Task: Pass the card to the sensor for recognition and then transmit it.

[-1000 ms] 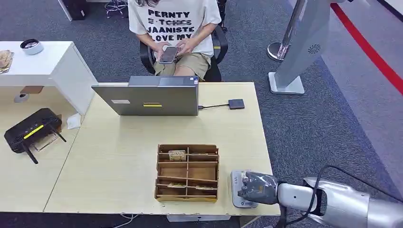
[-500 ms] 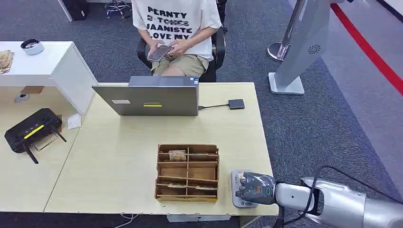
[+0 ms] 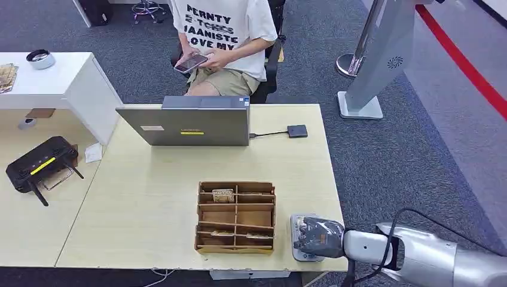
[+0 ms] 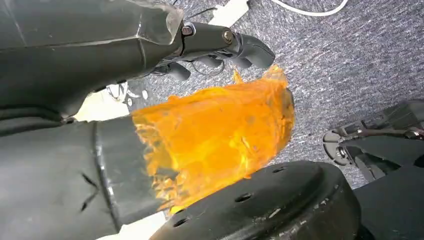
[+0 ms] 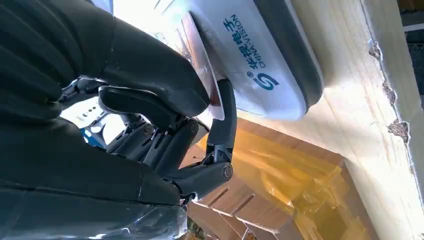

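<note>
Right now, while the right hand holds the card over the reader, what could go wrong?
1. The right hand pinches the card near one edge only, so it may slip out over the sensor.
2. The sensor sits close to the table's front edge; pressing down might push it off.
3. The wooden organizer stands right beside the hand, which could bump it when lifting away.

Even, bright overhead light fills the head view; the pale wooden table [image 3: 149, 197] casts almost no shadow on the grey carpet, and the picture is sharp throughout. In the right wrist view, glare burns out the white plastic card reader [image 5: 250, 55] near the dark right hand [image 5: 165, 100], which sits in shade. In the left wrist view an orange translucent patch [image 4: 220, 135], tape wrapped round the left hand's thumb, looks fairly sharp, and the carpet behind stays crisp.
</note>
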{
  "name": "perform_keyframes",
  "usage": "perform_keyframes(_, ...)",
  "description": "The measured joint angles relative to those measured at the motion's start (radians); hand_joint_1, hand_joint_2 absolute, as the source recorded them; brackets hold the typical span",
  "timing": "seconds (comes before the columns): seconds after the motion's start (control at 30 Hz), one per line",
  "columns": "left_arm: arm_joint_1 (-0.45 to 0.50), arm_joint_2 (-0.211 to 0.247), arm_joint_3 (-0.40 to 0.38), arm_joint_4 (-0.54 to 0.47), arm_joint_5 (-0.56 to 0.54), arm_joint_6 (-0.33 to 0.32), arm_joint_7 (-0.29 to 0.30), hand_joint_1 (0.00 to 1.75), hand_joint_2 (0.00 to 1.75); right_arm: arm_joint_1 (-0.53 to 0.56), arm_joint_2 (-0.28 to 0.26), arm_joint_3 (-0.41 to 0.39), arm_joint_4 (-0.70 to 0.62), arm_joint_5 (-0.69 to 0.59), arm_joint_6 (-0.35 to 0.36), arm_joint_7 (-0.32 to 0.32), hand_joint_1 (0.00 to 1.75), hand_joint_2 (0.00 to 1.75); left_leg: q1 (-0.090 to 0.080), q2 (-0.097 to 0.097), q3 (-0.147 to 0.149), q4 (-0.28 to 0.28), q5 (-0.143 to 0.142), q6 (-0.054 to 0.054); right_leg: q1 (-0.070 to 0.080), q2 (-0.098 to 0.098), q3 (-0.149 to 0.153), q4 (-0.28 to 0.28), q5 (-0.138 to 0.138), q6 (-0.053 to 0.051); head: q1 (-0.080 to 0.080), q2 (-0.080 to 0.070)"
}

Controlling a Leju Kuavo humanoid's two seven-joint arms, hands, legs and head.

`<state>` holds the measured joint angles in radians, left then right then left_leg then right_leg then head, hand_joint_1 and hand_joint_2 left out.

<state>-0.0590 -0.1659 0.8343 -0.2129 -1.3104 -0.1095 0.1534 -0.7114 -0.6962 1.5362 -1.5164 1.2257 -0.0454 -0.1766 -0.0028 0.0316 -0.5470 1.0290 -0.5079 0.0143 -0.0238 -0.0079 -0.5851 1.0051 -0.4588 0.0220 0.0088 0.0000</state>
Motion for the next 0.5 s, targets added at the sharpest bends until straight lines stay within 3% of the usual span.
perform_keyframes(0.5, 0.0, 0.0, 0.008, 0.0, 0.0, 0.0, 0.0, 0.0, 0.0, 0.0, 0.004, 0.0, 0.002, 0.0, 0.003, 0.0, 1.75, 1.75, 0.0, 0.0, 0.001, 0.0, 0.0, 0.0, 0.0, 0.0, 0.001, 0.0, 0.0, 0.0, 0.0, 0.0)
